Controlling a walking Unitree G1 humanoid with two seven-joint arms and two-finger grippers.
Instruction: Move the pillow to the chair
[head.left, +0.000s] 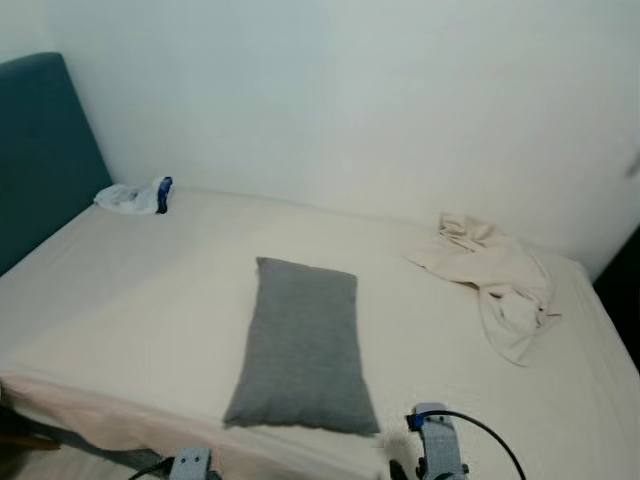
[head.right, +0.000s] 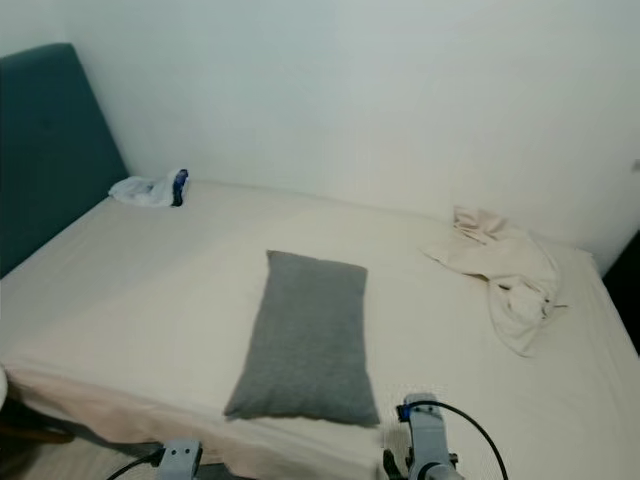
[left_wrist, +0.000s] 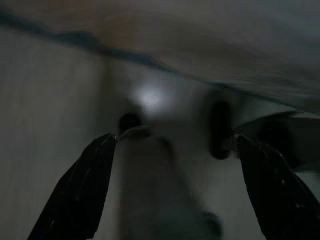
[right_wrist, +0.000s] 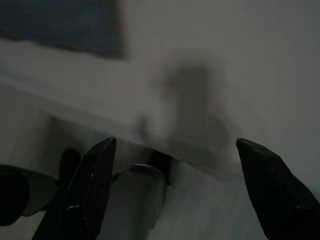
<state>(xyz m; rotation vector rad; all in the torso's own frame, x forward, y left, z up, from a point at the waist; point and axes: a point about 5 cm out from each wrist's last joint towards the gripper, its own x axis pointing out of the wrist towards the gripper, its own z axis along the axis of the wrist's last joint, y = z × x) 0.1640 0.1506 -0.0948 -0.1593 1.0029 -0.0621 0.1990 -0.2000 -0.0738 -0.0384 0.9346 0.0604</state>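
Nearest the camera, below the pillow's near edge, both arms sit low at the bedside: the left gripper (left_wrist: 175, 190) and the right gripper (right_wrist: 175, 192) each show their two black fingers spread wide apart with nothing between them, so both are released and empty. Neither touches the pillow. Just beyond them the grey pillow (head.left: 300, 345) lies flat on the bed (head.left: 130, 300), lengthwise, its near end close to the mattress front edge. Further back and to the pillow's right lies a crumpled cream cloth (head.left: 495, 280), well apart from it. Far behind and to the pillow's left, a white and blue bag (head.left: 135, 196) rests by the teal headboard (head.left: 45, 150). Assessment: the task appears not yet begun; grasping, lifting, carrying and placing on a chair all remain outstanding.
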